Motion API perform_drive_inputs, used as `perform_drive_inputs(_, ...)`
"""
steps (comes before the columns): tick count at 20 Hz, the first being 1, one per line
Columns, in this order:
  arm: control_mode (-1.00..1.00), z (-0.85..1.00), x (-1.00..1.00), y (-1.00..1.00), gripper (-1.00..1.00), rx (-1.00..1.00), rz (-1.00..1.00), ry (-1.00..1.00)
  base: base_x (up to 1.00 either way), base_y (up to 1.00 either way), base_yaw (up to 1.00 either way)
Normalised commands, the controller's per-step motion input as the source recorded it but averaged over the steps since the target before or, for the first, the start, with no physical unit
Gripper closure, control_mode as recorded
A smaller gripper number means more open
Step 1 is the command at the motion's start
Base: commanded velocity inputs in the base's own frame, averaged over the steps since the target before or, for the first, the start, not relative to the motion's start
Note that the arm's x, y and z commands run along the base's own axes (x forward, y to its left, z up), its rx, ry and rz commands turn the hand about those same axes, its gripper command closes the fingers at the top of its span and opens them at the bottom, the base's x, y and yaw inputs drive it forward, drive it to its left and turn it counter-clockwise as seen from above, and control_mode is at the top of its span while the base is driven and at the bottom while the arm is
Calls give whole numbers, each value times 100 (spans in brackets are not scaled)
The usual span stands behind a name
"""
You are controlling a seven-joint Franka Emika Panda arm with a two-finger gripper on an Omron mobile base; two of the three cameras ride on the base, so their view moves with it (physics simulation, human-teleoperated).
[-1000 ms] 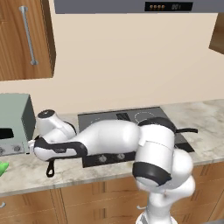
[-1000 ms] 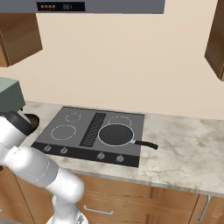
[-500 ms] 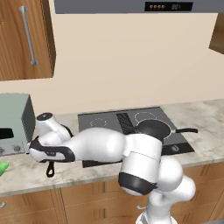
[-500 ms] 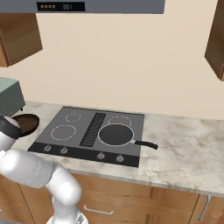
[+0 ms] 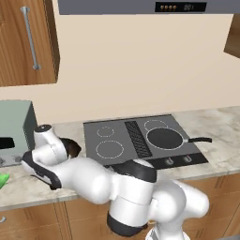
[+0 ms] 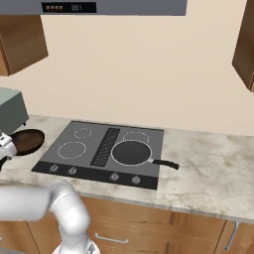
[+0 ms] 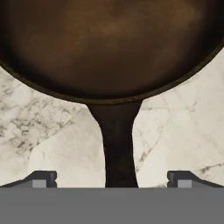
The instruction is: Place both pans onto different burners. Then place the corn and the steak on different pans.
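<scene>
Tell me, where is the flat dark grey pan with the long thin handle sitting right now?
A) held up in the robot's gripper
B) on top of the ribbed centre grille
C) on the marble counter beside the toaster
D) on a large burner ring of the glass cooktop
D: the flat dark grey pan covers a large burner circle on the dark glass cooktop, right of the grille.

From the left base camera, you see little of the rusty dark-brown cast-iron skillet (image 5: 71, 148): the white arm covers most of it, handle included. In the hand view its bowl (image 7: 109, 43) runs off the top and both sides, and the handle's end disappears behind the grey gripper body between the claw (image 7: 112, 179) tips. The bright green corn cob (image 5: 3, 179) is cut by the left edge. The grey-green box (image 6: 11, 110) on the desk is cropped too.
</scene>
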Motion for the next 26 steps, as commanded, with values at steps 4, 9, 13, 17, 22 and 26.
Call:
perform_drive_inputs(4,-100,-27,0,0,-100,0,0,0,0,0,0)
perform_drive_inputs(9,-100,-25,1,0,-100,0,0,0,0,0,0)
perform_drive_inputs(13,-100,-25,0,0,-100,0,0,0,0,0,0)
perform_drive_inputs(17,-100,-12,0,0,-100,0,0,0,0,0,0)
perform_drive_inputs(22,-100,-1,0,0,100,0,0,0,0,0,0)
perform_drive_inputs(26,-100,0,0,0,100,0,0,0,0,0,0)
